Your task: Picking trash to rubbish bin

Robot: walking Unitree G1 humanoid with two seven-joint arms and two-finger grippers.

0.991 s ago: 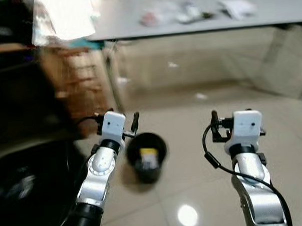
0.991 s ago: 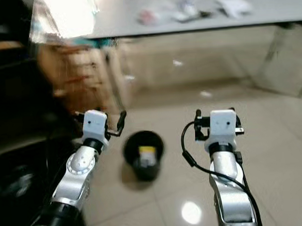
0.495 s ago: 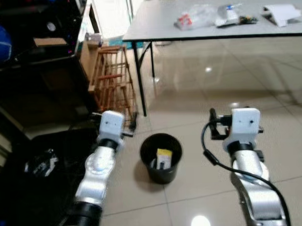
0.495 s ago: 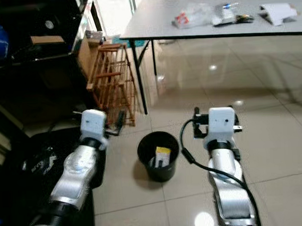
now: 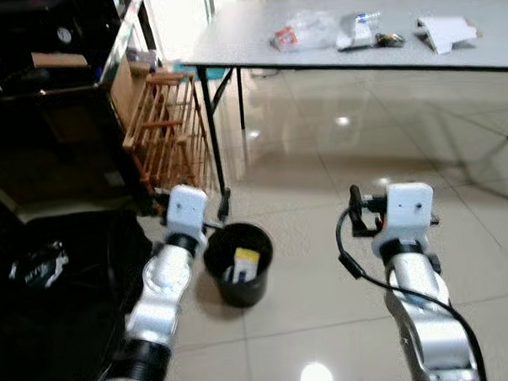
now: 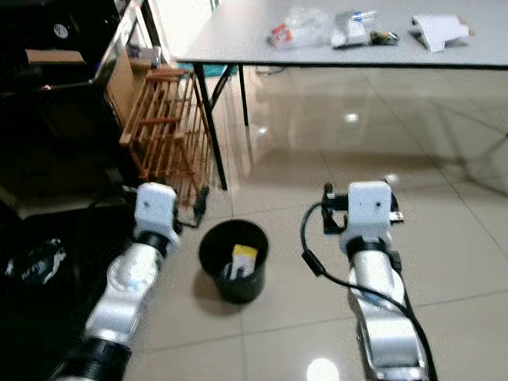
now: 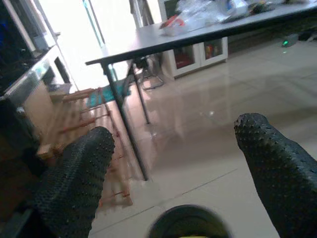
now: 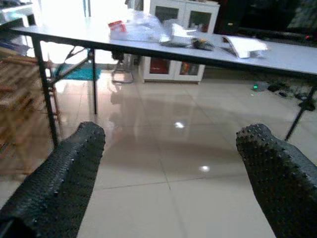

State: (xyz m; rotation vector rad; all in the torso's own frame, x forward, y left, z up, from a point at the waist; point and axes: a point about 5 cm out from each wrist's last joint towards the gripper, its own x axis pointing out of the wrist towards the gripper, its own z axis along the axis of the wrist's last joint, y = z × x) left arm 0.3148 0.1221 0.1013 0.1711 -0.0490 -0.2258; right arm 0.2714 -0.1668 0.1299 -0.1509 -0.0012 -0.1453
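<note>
One black rubbish bin (image 5: 238,263) on floor, yellow-labelled trash (image 5: 243,263) inside

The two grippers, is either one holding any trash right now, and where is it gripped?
Nothing is held. The left gripper and right gripper are both open with only floor between their fingers.

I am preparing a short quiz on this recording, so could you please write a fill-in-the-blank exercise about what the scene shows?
1. The black rubbish bin stands on the tiled ____.
2. The trash waiting to be picked lies on the grey ____.
3. Both the left gripper and the right gripper have their fingers ____.
4. The wooden rack stands on the robot's ____ side of the bin.

Missing words: floor; table; open; left
</note>
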